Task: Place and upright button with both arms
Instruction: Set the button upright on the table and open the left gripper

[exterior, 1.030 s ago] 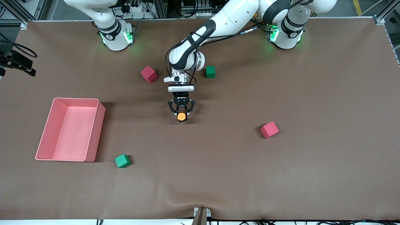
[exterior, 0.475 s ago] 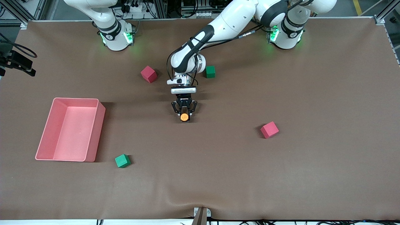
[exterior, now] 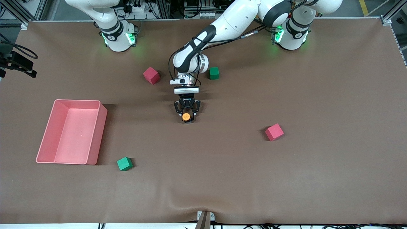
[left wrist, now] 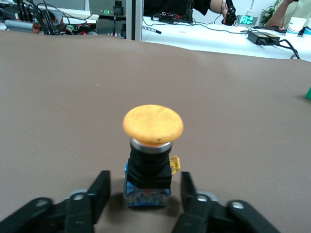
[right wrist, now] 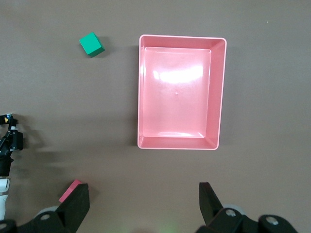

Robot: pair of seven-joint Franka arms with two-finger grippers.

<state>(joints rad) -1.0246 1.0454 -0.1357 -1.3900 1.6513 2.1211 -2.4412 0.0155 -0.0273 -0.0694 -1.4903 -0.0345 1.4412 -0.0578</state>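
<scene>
The button (exterior: pixel 186 116) has a round orange cap on a black body. It stands upright on the brown table near the middle. In the left wrist view the button (left wrist: pixel 153 127) sits between my left gripper's fingers (left wrist: pixel 99 191), with a small gap on each side. My left gripper (exterior: pixel 186 113) is low at the table and open around the button's body. My right gripper (right wrist: pixel 143 194) is open and empty, high over the table near the right arm's base. It is at the left edge of the front view.
A pink tray (exterior: pixel 101 133) lies toward the right arm's end and shows in the right wrist view (right wrist: pixel 141 92). Red cubes (exterior: pixel 151 75) (exterior: pixel 274 132) and green cubes (exterior: pixel 214 72) (exterior: pixel 124 163) lie scattered around the table.
My left gripper with the button between its fingers has sunk toward the table and shifted slightly. The right arm has not moved.
</scene>
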